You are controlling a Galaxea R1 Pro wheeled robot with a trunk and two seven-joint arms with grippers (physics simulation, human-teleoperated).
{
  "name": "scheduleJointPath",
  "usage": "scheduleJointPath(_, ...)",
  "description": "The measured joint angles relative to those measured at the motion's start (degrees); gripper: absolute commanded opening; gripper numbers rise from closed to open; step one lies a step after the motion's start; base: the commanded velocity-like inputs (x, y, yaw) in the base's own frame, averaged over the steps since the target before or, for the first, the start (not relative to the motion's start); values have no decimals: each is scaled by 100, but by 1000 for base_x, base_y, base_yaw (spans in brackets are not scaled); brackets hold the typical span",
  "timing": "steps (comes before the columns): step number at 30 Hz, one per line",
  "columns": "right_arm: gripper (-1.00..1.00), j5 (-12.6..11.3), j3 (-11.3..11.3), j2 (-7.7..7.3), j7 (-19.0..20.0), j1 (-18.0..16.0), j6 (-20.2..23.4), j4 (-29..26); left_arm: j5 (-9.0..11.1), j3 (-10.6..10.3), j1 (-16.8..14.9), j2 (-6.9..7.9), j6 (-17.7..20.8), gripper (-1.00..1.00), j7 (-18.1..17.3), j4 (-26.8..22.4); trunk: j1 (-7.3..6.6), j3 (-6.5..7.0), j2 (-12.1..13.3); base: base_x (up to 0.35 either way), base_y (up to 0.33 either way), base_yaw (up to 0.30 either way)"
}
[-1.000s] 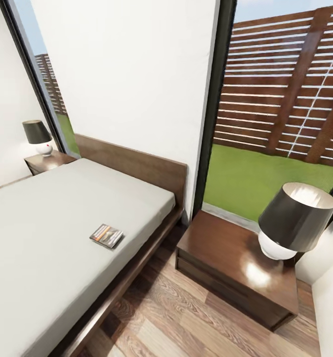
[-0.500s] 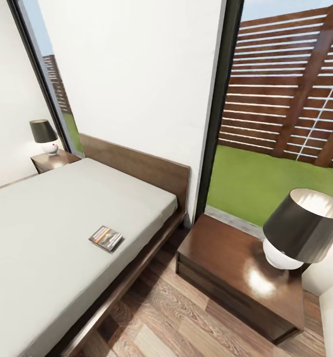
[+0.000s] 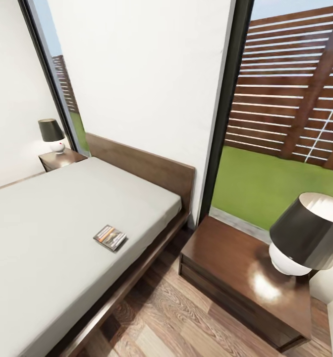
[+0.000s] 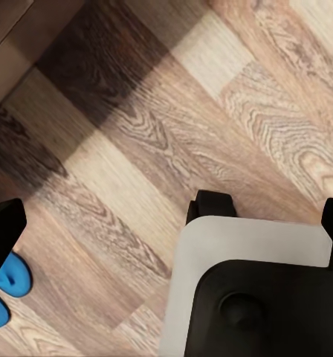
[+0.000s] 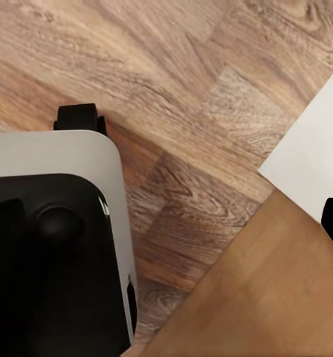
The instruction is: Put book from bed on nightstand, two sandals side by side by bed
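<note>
White walls and tall black-framed windows close off the bedroom ahead of me, with a slatted wooden fence [image 3: 295, 84] and grass [image 3: 265, 183] outside the glass. Wood-plank floor [image 3: 171, 322] runs between the furniture, and from my head camera I see no obstacle on that strip. My biggest item is the bed [image 3: 47, 248], a low dark wooden frame with a headboard and a plain grey mattress, taking up the left of the head view. Just beside its near corner, across a narrow gap of floor, sits the nearer nightstand [image 3: 236, 272], glossy and dark, carrying a lamp [image 3: 305, 233] with a black shade and white base at its right end; the rest of its top is bare. Beyond the bed's far side, against the wall, I see a second nightstand [image 3: 62, 158] with a smaller-looking matching lamp [image 3: 51, 135] on it. On the mattress, near the edge facing the floor strip, the book [image 3: 110, 237] lies flat. Down in my left wrist camera, the two sandals [image 4: 7, 286] show as bright blue shapes on the planks, partly cut off at the frame edge. Whether either gripper is open or closed, or holding anything, I cannot tell.
</note>
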Motion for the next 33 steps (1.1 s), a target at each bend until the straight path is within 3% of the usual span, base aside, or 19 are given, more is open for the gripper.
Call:
scheduleJointPath(13,100,33,-2,23,0,-1,-1,1,-1,0,2,0,-3,100,-3,-2,0,0,0,86,-70,158)
scheduleJointPath(33,100,44,4,56,0,-1,0,8,4,0,1,0,-1,100,-3,-2,0,0,0,72,-78,58)
